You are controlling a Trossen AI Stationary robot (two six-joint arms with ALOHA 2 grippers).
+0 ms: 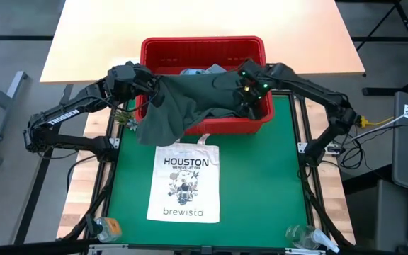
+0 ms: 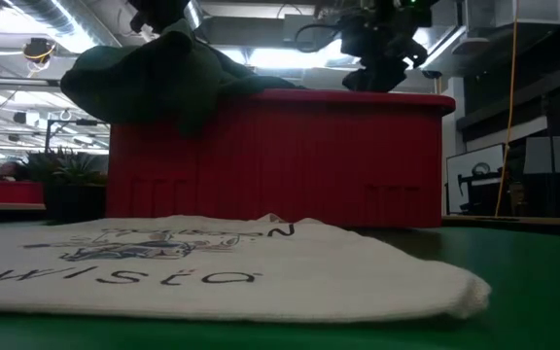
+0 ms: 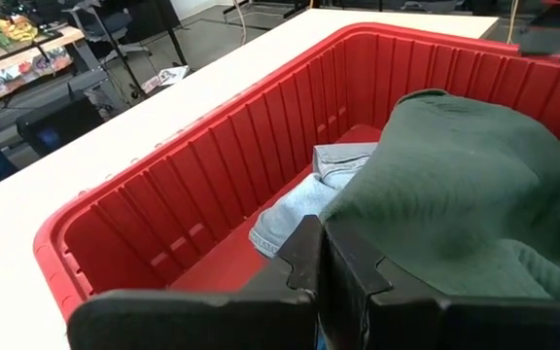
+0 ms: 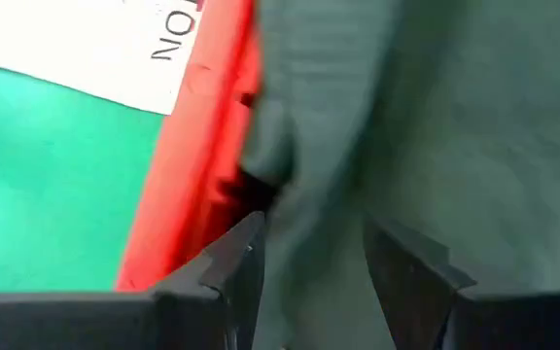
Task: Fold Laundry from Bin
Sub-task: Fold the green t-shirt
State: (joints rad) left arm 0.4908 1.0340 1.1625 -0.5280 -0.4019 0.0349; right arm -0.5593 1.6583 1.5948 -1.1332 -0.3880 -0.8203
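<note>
My left gripper [image 1: 149,91] sits over the left end of the red bin [image 1: 202,46], its 2 fingers pressed together on a fold of the dark green garment [image 1: 190,103]. That garment is draped across the bin and spills over the near rim above the green mat [image 1: 261,184] (one flap hangs outside, just above the tote bag). My right gripper [image 1: 250,95] is down at the bin's right end, fingers [image 4: 236,267] held apart with the green cloth lying between them; I cannot tell whether they pinch it. Inside the bin, a light blue denim shirt [image 3: 304,199] lies on the floor beside the green one. The white tote bag [image 1: 185,183] lies flat on the mat, near the bin.
</note>
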